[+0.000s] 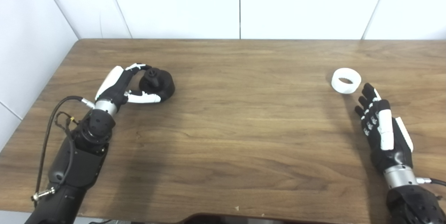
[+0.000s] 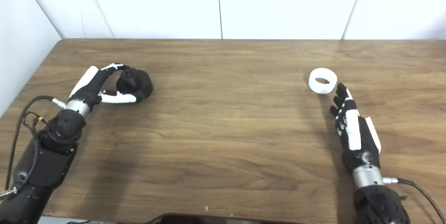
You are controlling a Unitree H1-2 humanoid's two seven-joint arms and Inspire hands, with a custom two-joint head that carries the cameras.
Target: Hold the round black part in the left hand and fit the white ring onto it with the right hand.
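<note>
Bright, even light falls from overhead, washing the white wall panels (image 1: 240, 4) almost featureless. The wooden tabletop (image 1: 244, 130) carries a mild sheen and soft, faint shadows beside each arm, reaching back from the fingers (image 2: 343, 100). Both views are slightly soft, with fine detail smeared and straight edges bowing a little toward the corners.

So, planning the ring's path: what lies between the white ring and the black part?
Nothing: only bare table between the white ring and the black part, plain in both eye views.

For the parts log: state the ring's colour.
White ring, plain, no pattern; clearest in the left eye view.
</note>
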